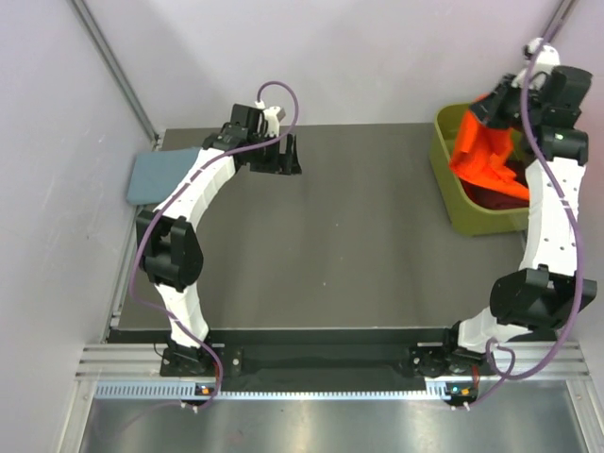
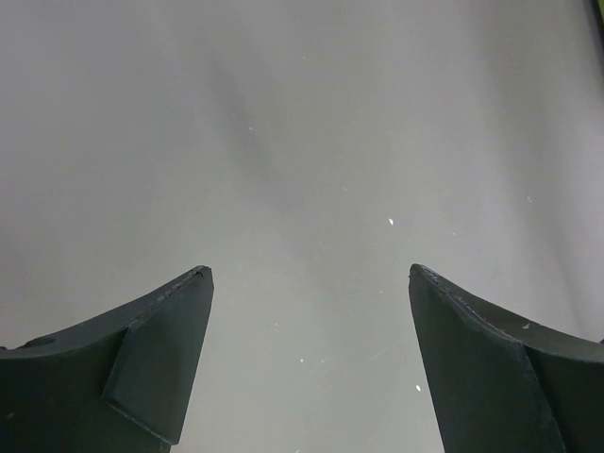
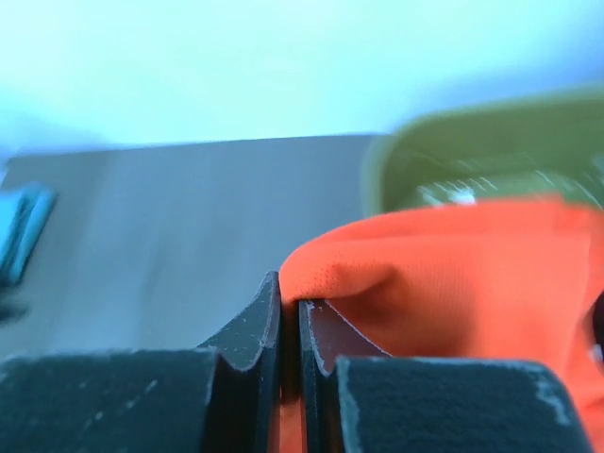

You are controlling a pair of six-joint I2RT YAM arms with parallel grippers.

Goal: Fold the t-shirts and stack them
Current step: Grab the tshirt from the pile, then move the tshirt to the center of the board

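Observation:
An orange t-shirt hangs half out of the olive-green bin at the back right. My right gripper is shut on its top edge above the bin. The right wrist view shows the jaws pinching a fold of the orange t-shirt. A dark maroon t-shirt lies in the bin under it. A folded grey-blue t-shirt lies at the table's far left edge. My left gripper hovers open over the back of the bare table, its fingers wide apart with nothing between them.
The dark table runs between the two arms. White walls close in the back and the left side. The bin stands at the table's right edge, and the grey-blue t-shirt shows blurred at the left of the right wrist view.

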